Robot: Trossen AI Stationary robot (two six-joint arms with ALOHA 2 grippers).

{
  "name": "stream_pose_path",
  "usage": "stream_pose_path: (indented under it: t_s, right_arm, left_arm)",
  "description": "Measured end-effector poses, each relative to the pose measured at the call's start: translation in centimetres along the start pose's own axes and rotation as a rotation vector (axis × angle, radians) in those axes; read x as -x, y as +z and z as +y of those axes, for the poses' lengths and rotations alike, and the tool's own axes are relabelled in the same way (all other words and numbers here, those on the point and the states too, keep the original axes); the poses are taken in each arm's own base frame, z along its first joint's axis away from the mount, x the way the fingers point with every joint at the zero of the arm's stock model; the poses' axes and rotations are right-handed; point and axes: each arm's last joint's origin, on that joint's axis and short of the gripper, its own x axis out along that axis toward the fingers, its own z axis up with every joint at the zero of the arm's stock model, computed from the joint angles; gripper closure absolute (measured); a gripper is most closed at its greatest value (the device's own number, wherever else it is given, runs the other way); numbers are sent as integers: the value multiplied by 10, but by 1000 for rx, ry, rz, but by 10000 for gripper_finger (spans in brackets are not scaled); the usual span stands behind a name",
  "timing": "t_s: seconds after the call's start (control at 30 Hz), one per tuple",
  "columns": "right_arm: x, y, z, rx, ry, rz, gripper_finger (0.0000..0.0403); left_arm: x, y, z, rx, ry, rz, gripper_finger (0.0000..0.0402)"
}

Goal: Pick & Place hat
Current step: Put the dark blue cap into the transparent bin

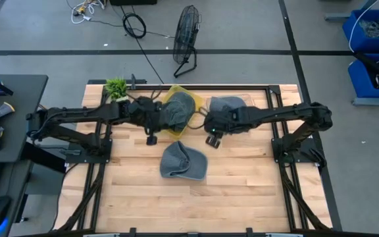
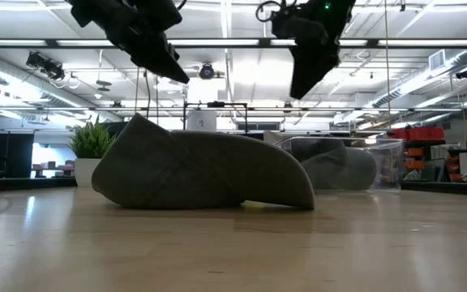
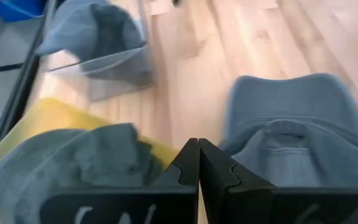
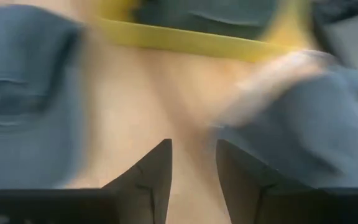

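Note:
A grey hat (image 1: pixel 183 161) lies alone on the wooden table, resting on its brim and crown (image 2: pixel 201 170). A second grey hat (image 1: pixel 179 108) sits in a yellow tray. A third (image 1: pixel 227 105) sits in a clear box. My left gripper (image 1: pixel 151 138) hangs shut above the table between the tray and the loose hat (image 3: pixel 303 124), touching nothing (image 3: pixel 197 144). My right gripper (image 1: pixel 212 139) hovers near the clear box, its fingers a little apart and empty (image 4: pixel 192 146). In the low view both grippers (image 2: pixel 177 75) (image 2: pixel 298 89) are well above the hat.
A small potted plant (image 1: pixel 116 85) stands at the table's far left corner. The yellow tray (image 3: pixel 39 115) and the clear box (image 3: pixel 92 56) line the far edge. Bare wood (image 1: pixel 176 204) stretches toward the near edge. A fan (image 1: pixel 187 39) stands on the floor beyond the table.

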Motion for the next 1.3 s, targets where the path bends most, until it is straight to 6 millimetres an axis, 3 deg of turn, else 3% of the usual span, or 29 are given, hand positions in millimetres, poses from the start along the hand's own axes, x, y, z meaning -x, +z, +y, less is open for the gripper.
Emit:
stream_pose_path:
  t_s: [0.23,0.57,0.83,1.03,1.3]
  right_arm:
    - [-21,-6,28,118,267,-135,275]
    - [-25,-12,28,138,275,-103,275]
    - [-25,-12,28,122,275,-97,275]
    - [-26,-10,25,70,274,-99,275]
    - [-31,-12,31,155,362,-61,275]
  left_arm:
    - [-1,3,-10,-70,-32,-10,399]
    - [-3,2,-10,-69,-35,0,395]
    - [-16,-4,-15,-50,-68,69,311]
    - [-20,-1,-32,-5,-121,75,265]
    - [-30,-5,-75,80,-243,182,261]
